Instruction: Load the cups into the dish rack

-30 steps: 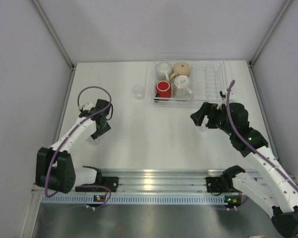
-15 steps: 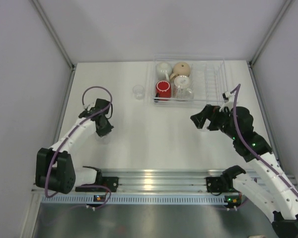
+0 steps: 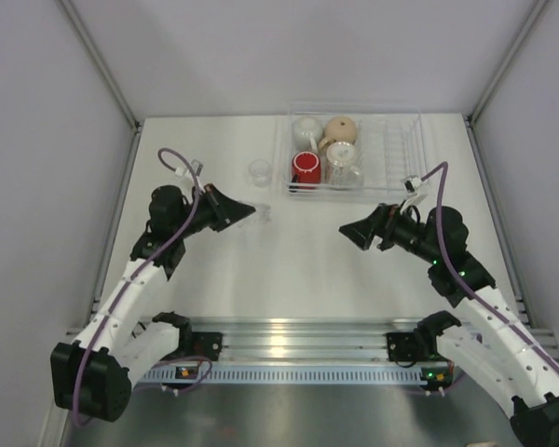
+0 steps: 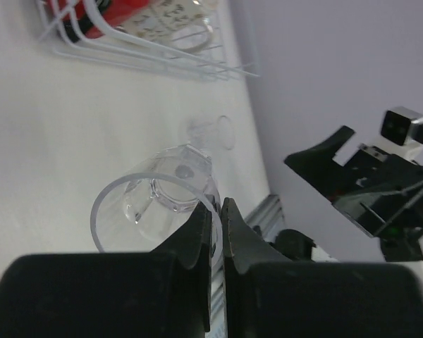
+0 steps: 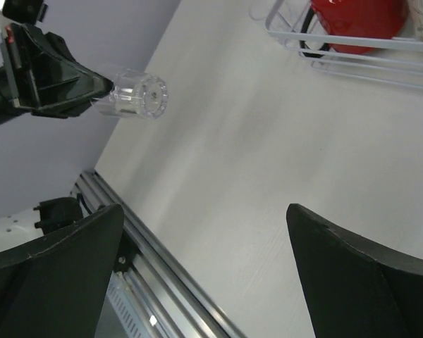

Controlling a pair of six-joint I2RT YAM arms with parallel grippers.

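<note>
Since the earlier frame, the left gripper (image 3: 235,212) has been swung from the left side of the table (image 3: 289,279) toward the centre. Its fingers (image 4: 197,232) are seen pinched shut on the rim of a small clear glass (image 3: 257,213), which is held on its side. To the right, at similar depth, the right gripper (image 3: 351,229) is noted wide open and turned toward the left one. Farther back, a second clear glass (image 3: 259,171) is found on the table, just left of the dish rack (image 3: 401,149). Inside the rack's left part, a red mug (image 3: 306,168) and a clear cup (image 3: 343,162) are recorded nearer, a white mug (image 3: 306,128) and a tan mug (image 3: 341,128) behind them.
</note>
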